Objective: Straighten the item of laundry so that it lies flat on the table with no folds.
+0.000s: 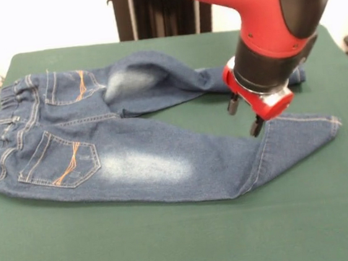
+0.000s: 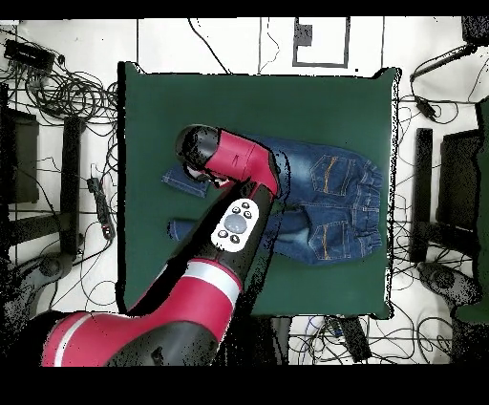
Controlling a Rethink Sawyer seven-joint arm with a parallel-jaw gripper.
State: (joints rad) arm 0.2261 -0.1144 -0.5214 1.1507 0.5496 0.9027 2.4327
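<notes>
The small blue denim jeans (image 1: 133,159) lie back side up on the dark green table (image 1: 173,243), waistband at the left and both legs running right. The near leg ends in a cuff (image 1: 326,127) at the right. The far leg bulges up at its faded patch (image 1: 128,82), and its cuff is partly hidden behind the arm. My gripper (image 1: 245,115) hangs open and empty just above the near leg, close to the cuffs and between the two legs. In the overhead view the arm (image 2: 239,205) covers the legs of the jeans (image 2: 334,201), and the gripper is hidden beneath it.
The robot's black pedestal (image 1: 161,7) stands at the table's far side. Cables and equipment (image 2: 67,105) lie on the floor around the table (image 2: 248,95). Bare green cloth lies in front of the jeans and to their right.
</notes>
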